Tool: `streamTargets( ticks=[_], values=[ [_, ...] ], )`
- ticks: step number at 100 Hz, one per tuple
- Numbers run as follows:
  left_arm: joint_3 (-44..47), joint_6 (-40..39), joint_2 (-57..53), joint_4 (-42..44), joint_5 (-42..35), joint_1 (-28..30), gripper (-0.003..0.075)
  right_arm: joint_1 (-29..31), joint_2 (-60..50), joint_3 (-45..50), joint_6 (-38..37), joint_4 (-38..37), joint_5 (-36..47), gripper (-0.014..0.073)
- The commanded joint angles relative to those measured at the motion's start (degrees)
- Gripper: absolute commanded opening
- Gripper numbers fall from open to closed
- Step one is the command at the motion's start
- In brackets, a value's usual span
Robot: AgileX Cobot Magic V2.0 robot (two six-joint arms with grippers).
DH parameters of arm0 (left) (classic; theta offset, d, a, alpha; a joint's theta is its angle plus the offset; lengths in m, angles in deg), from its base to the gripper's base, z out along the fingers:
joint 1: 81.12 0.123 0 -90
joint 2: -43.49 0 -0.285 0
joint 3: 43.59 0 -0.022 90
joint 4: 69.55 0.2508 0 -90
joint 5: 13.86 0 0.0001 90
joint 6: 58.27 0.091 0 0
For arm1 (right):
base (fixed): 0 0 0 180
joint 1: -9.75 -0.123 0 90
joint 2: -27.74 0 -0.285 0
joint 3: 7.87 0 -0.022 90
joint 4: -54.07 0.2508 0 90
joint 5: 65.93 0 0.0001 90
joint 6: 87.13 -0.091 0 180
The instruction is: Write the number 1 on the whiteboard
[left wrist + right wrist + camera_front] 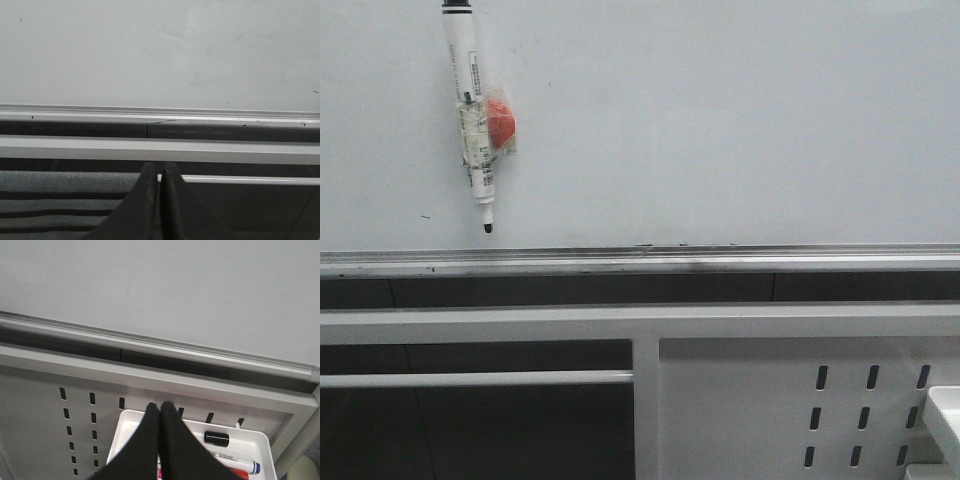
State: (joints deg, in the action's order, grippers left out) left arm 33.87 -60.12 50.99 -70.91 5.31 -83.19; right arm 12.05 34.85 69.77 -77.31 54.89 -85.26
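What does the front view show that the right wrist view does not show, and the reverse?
Only the front view shows the white marker pen with a black tip, stuck on the whiteboard beside a small red object.

Only the right wrist view shows the right gripper, shut and empty, and the black cap and blue-capped marker in the white tray.

Both show the whiteboard, its silver lower rail and the perforated panel. No written stroke is visible in either.

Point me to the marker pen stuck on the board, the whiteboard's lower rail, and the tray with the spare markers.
marker pen [472, 118]: front view, middle of its white barrel.
whiteboard lower rail [720, 260]: front view, smudged silver strip.
white tray [260, 442]: right wrist view, its far rim.
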Motion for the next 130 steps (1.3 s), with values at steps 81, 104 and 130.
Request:
streamTargets(
  ticks=[81,104,130],
  values=[
    [2.02,-0.04,-1.26,-3.78,-11.87,-0.38,-0.0020,0.00,-1.01,0.79,0.40,-2.99,10.32,-0.0069],
    [2.02,-0.04,-1.26,-0.20,-19.17,-0.33,-0.0020,0.00,-1.01,0.79,0.40,-0.83,40.24,-0.0069],
    [1.69,-2.81,-1.26,-8.67,-24.34,-0.47,-0.0020,-0.11,-1.01,0.72,-9.15,1.68,45.99,-0.0069]
  ],
)
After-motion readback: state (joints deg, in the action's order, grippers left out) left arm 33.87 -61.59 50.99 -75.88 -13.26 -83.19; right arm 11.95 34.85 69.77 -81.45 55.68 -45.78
